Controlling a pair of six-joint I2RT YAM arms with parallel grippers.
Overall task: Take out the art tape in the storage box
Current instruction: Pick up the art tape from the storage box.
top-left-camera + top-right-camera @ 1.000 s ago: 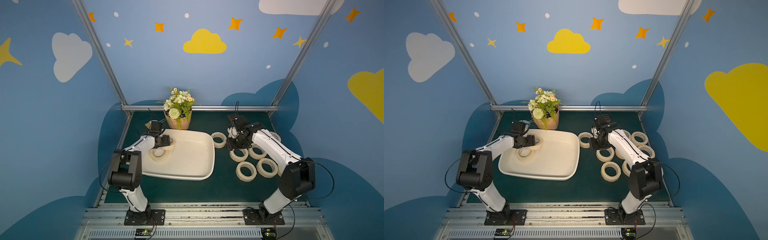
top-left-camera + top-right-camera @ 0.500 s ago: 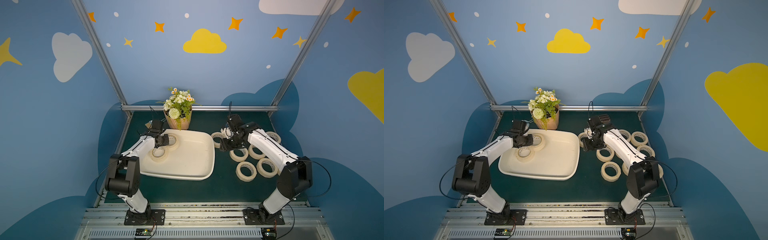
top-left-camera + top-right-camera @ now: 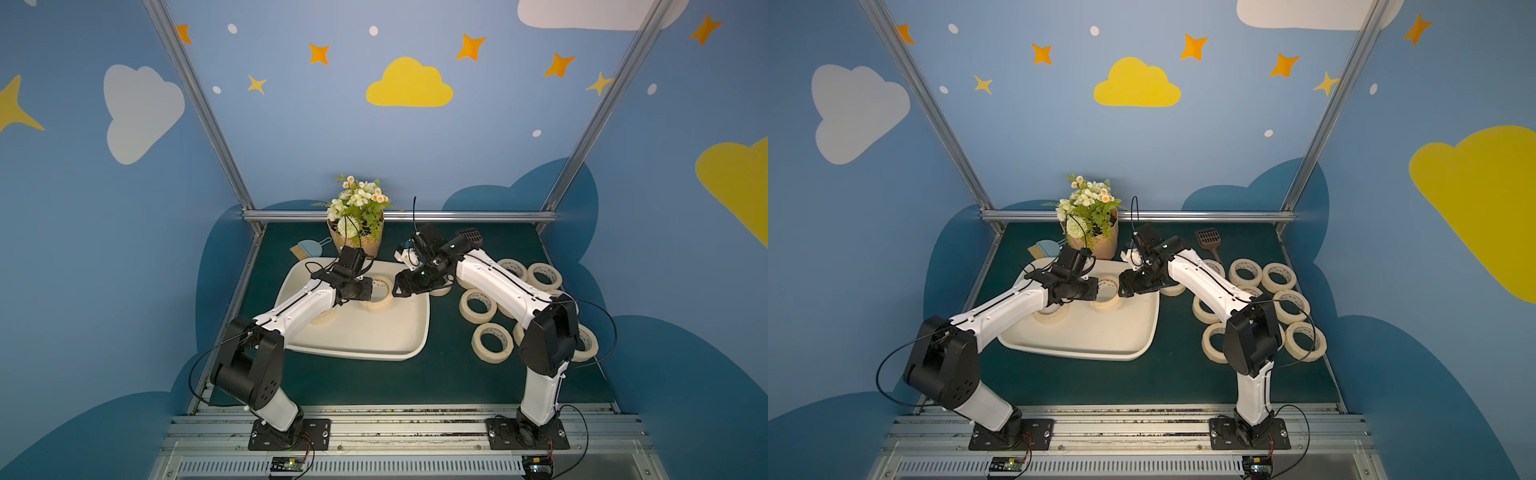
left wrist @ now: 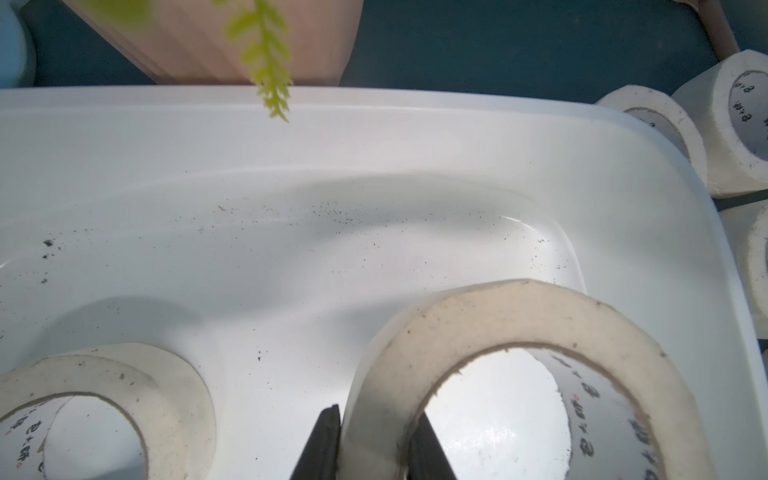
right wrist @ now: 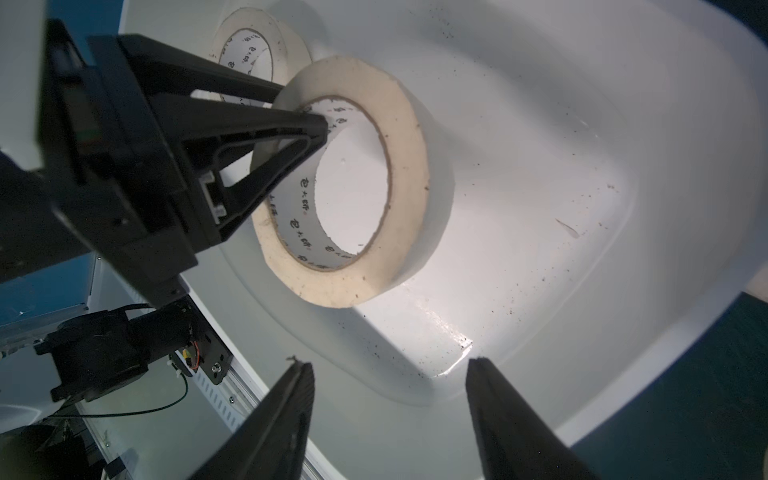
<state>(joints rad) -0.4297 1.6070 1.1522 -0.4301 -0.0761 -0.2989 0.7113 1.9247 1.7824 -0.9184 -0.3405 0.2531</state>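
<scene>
A: What is hidden or cut off?

B: In both top views the second roll (image 3: 1054, 312) in the storage box (image 3: 1133, 332) is largely covered by the left arm; only its outer edge is seen. Several loose rolls (image 3: 478, 305) on the dark green mat are partly masked by the right arm. In the left wrist view only the black tips of the left gripper (image 4: 370, 444) are shown, and the held roll (image 4: 523, 390) is cut off by the frame edge. The printed marks on the cardboard cores are too small to be read.

A: How are the pincers set?

B: The left gripper is pinched on the wall of the held roll, one finger inside the core and one outside, as seen from the right wrist (image 5: 299, 112). The right gripper (image 5: 390, 374) is spread, with nothing between its fingers, over the right part of the box.

A: Where is the art tape?

B: One roll is lying flat in the box; the held roll (image 3: 378, 293) is tilted and lifted clear, in the air over the box. The rest are laid on the mat to the right of the box.

A: Materials and shapes?

B: The box is glossy cream-white plastic with rounded corners and a flared rim, speckled with dark grit. The rolls are matte cream rings with slightly soiled faces. A ribbed tan flower pot (image 3: 361, 245) is stood just behind the box.
</scene>
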